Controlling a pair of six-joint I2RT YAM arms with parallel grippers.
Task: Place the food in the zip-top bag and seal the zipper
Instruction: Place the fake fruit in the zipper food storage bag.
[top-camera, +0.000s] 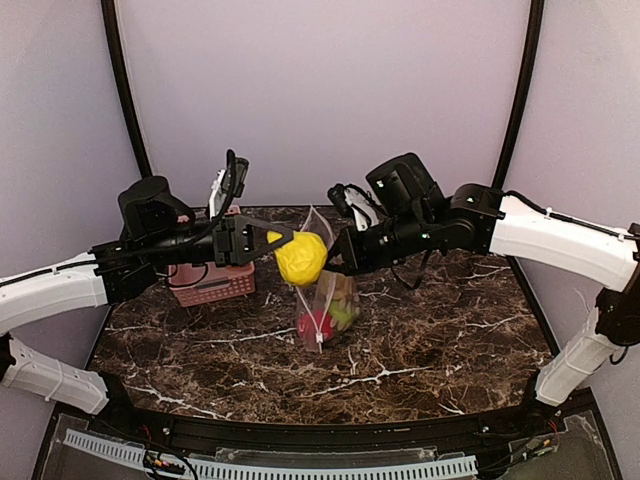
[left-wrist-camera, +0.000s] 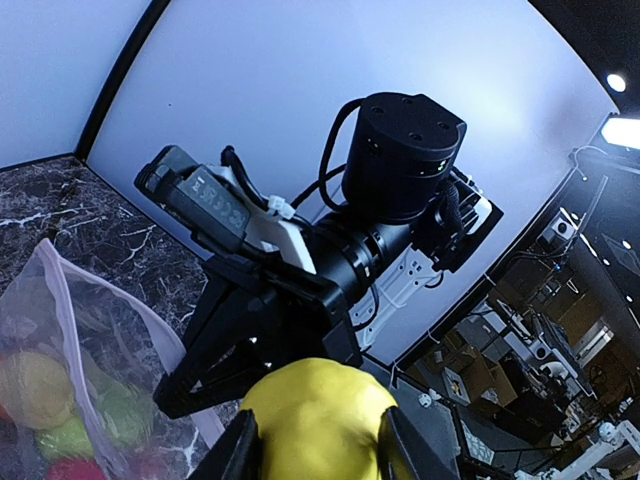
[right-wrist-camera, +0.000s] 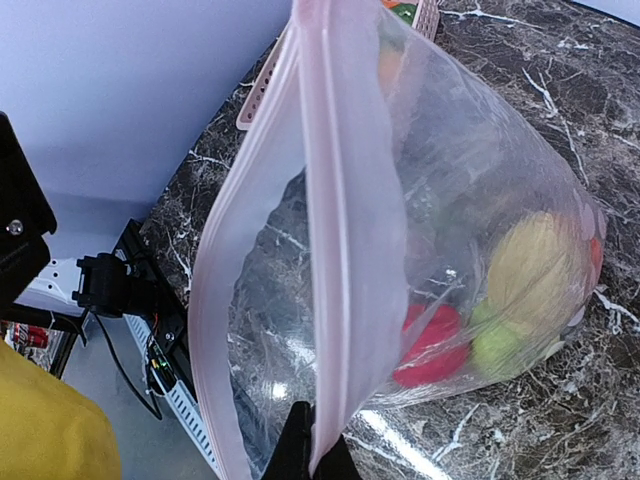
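Note:
My left gripper is shut on a yellow piece of food, a bumpy round toy fruit, and holds it in the air just above the mouth of the zip-top bag. My right gripper is shut on the pale pink zipper strip and holds one side of the mouth up, so the bag hangs open with its bottom on the table. Inside lie red food, green food and a yellowish piece. The yellow fruit also shows at the lower left of the right wrist view.
A pink slotted basket stands on the dark marble table left of the bag, under my left arm. The right arm's wrist fills the middle of the left wrist view. Purple walls close in the back and sides.

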